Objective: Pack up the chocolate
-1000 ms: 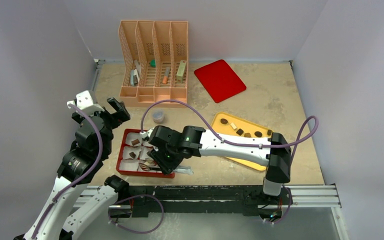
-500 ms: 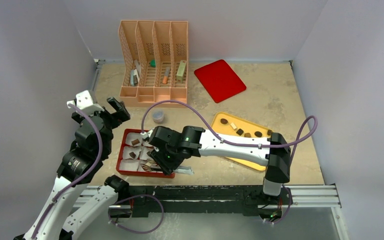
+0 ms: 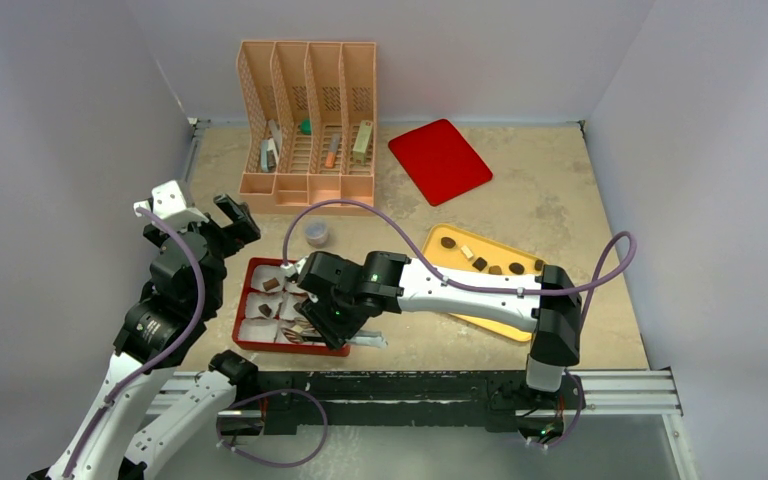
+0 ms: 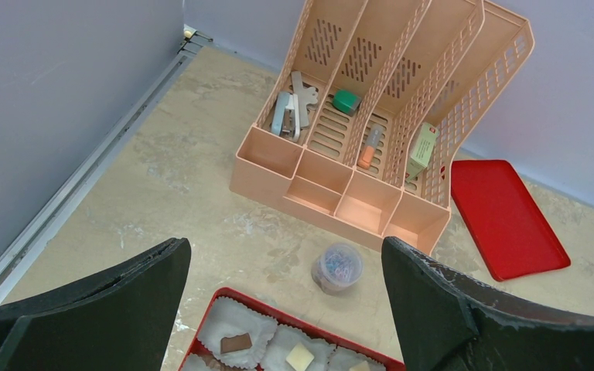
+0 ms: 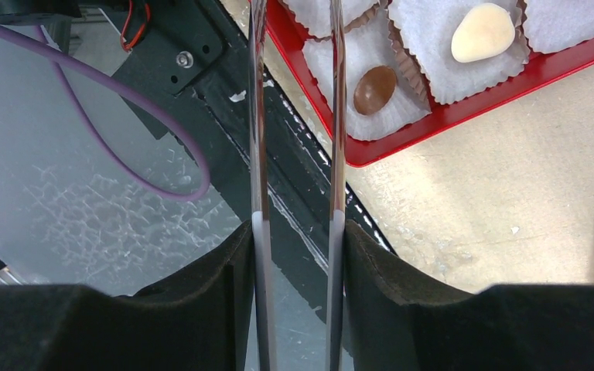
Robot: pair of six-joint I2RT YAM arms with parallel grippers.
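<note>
hovering near a brown chocolate (image 5: pixel 375 89): right pincer (image 5: pixel 295 23) (slightly parted).

Far edge, left of centre: peach plastic file organizer (image 3: pixel 308 188), four slots, upright, open fronts toward the near edge.
- Leftmost slot: grey-blue stapler (image 4: pixel 282 114), with a metal clip (image 4: pixel 305 93) just beside it.
- Second slot: small green item (image 4: pixel 346 101), kind unclear.
- Third slot: orange-tipped tube (image 4: pixel 367 147), lying lengthwise.
- Rightmost slot: pale green box (image 4: pixel 421 143), leaning on the wall.

Right of the organizer, apart from it: flat red tray (image 3: pixel 440 160), rounded corners, lying askew.

Just in front of the organizer: small clear tub (image 3: pixel 316 233) of coloured paper clips, upright.

Beige mottled desk (image 3: pixel 560 200). Metal strip (image 4: pixel 85 185) along the left edge.
</note>
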